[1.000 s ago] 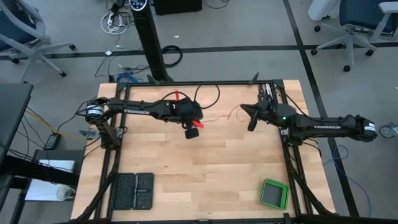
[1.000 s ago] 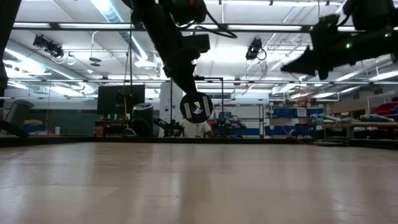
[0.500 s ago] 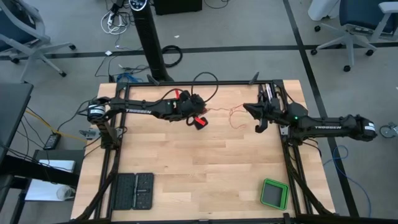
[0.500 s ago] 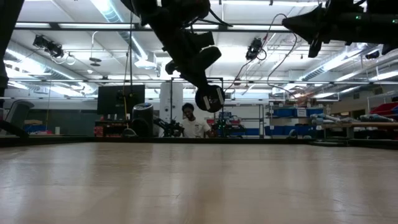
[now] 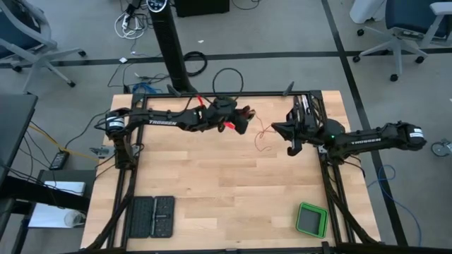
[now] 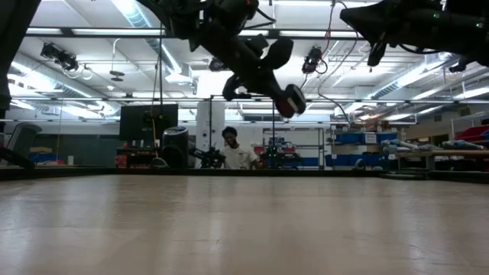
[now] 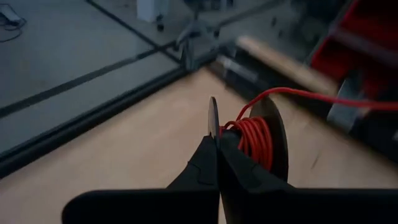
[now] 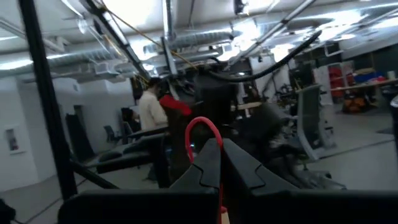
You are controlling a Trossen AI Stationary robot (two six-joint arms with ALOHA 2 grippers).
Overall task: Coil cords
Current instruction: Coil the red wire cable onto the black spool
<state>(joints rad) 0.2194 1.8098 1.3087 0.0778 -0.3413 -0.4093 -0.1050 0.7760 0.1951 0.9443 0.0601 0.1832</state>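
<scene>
The cord (image 5: 261,135) is thin and red-orange. Part of it is wound on a small spool (image 7: 254,138) with two thin disc flanges. From the spool a strand (image 7: 336,98) runs off and hangs in a slack, wavy loop between the two arms. My left gripper (image 5: 244,116) is shut on the spool, high above the table's far middle; the low view shows the spool (image 6: 292,99) in the air. My right gripper (image 5: 277,130), a short way toward the table's right edge, is shut on the cord and tipped upward (image 6: 348,14). My left gripper pinches the spool's near flange (image 7: 213,118) edge-on between its two fingers (image 7: 202,165). The spool is lifted clear of the table, with the wound cord beside the fingers. My right gripper pinches the cord between its two fingertips (image 8: 208,158). A short red loop (image 8: 202,126) stands up past the fingertips, and the cord hangs slack toward the spool.
A green-rimmed box (image 5: 311,220) sits at the table's near right corner and two black pads (image 5: 153,215) at the near left. The wooden table (image 5: 212,183) lies bare below the arms. A person (image 6: 229,149) shows in the room beyond the far edge.
My left gripper has gone toward the right and far edges and risen a little, rolling and tipping up so the spool has turned about. My right gripper has risen and tipped upward. The cord between them has gone from a low strand to a slack loop.
</scene>
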